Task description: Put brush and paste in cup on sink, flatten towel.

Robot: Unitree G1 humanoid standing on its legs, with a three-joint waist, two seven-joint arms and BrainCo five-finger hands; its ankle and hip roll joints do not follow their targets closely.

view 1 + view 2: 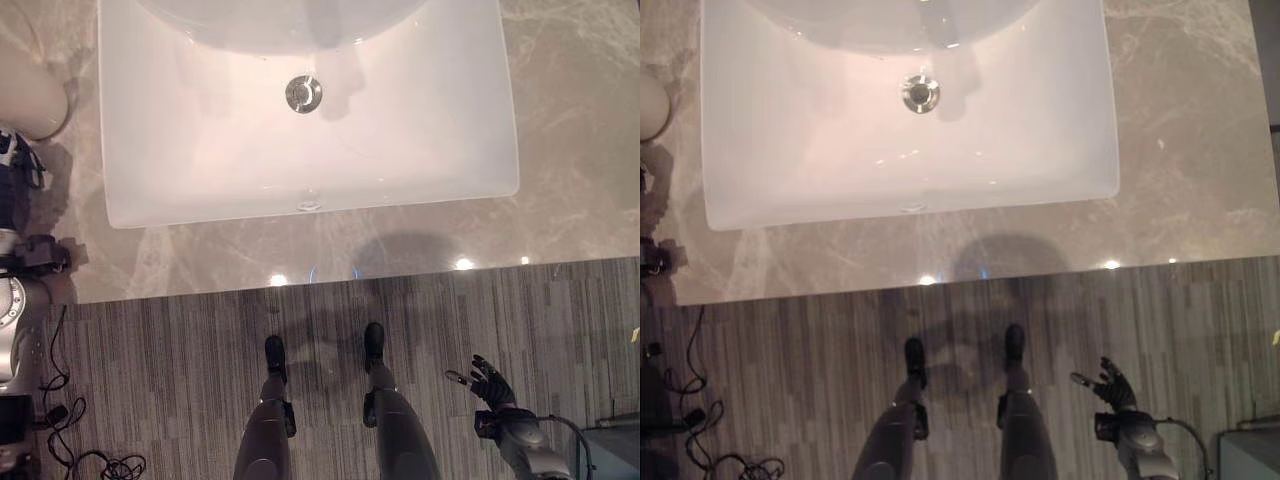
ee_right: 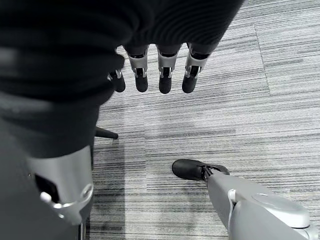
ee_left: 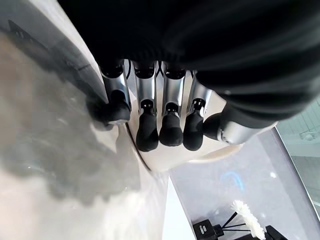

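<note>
sink [image 1: 200,150] white, rectangular, chrome drain [image 1: 303,93]; right robot hand [image 1: 490,381] loose-fingered, empty; left robot hand [image 3: 160,115] fingers curled closed.

Two head cams side by side, looking straight down from high up, both sharing white rectangular ceramic sink [image 1: 300,130], grey marble counter [image 1: 560,150], striped grey carpet [image 1: 180,380], L wrist cam very close along own hand toward counter, R wrist cam close, facing carpet.

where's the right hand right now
The right hand hangs low at the robot's right in the eye views, over the striped carpet, short of the counter, fingers relaxed and empty.
</note>
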